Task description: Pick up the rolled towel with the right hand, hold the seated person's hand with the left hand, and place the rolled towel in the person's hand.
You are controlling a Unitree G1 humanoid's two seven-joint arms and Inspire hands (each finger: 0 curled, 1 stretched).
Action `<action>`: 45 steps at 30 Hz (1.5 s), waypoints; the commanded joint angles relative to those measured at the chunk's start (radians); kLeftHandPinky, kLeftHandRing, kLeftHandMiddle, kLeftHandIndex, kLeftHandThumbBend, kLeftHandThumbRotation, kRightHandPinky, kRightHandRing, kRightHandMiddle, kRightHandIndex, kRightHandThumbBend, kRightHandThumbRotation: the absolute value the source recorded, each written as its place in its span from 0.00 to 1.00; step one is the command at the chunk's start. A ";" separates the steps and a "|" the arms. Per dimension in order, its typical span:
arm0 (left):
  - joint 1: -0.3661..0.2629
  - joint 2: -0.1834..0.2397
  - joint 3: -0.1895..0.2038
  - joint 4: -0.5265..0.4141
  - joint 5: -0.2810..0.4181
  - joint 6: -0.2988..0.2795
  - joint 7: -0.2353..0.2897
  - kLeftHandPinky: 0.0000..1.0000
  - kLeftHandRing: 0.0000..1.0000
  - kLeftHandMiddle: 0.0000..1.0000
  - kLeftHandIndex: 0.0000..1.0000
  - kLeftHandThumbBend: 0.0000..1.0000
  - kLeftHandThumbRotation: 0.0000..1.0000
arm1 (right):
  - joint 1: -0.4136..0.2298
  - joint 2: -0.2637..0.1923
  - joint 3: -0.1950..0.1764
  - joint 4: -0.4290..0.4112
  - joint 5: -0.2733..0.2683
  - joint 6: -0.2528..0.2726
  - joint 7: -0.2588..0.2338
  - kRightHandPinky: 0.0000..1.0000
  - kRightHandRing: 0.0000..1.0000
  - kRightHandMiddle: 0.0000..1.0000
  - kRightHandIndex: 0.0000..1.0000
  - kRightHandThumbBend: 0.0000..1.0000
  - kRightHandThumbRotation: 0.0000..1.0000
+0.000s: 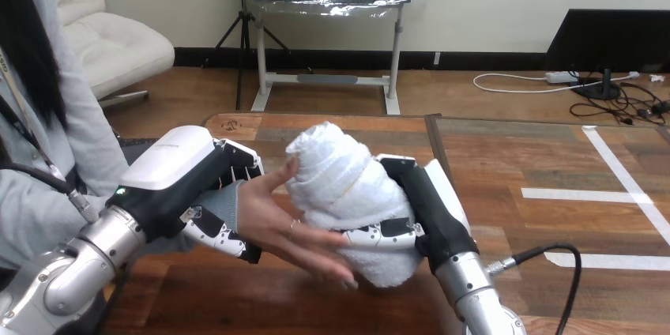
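While the right hand [427, 208] clamps curled fingers [379, 232] round the rolled towel [340, 177] (over the desk's [506, 153] middle), the left hand [186, 185] curls round the person's wrist [229, 205]; the towel touches the person's hand [276, 220].

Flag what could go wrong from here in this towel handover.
1. The person's hand is open, its fingers not closed on the rolled towel; if the right robot hand lets go now, the towel may drop to the table.
2. The left robot hand is curled round the person's wrist; a pull or tight squeeze could hurt.
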 commanded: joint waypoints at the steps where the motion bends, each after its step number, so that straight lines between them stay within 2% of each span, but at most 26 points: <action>1: -0.080 -0.015 0.025 -0.049 -0.019 -0.011 0.009 0.29 0.34 0.38 0.40 1.00 0.00 | -0.032 0.008 -0.013 -0.082 0.034 -0.074 0.010 0.25 0.30 0.39 0.43 0.87 0.12; 14: -0.085 -0.025 0.020 -0.044 -0.011 -0.002 0.012 0.29 0.34 0.38 0.40 1.00 0.00 | -0.003 0.025 -0.023 -0.125 0.102 -0.155 0.102 0.25 0.30 0.40 0.43 0.87 0.12; 22: -0.093 -0.030 0.016 -0.033 -0.005 -0.001 0.012 0.29 0.34 0.39 0.41 1.00 0.00 | 0.016 0.036 -0.024 -0.159 0.156 -0.186 0.168 0.25 0.31 0.40 0.44 0.88 0.12; 32: -0.102 -0.036 0.014 -0.013 -0.002 -0.011 0.016 0.29 0.34 0.39 0.41 1.00 0.00 | 0.044 0.046 -0.021 -0.214 0.203 -0.211 0.234 0.26 0.31 0.41 0.44 0.87 0.11; 45: -0.102 -0.041 0.017 -0.005 -0.004 -0.012 0.016 0.30 0.34 0.39 0.41 1.00 0.00 | 0.078 0.055 -0.015 -0.285 0.233 -0.226 0.280 0.26 0.31 0.41 0.44 0.87 0.12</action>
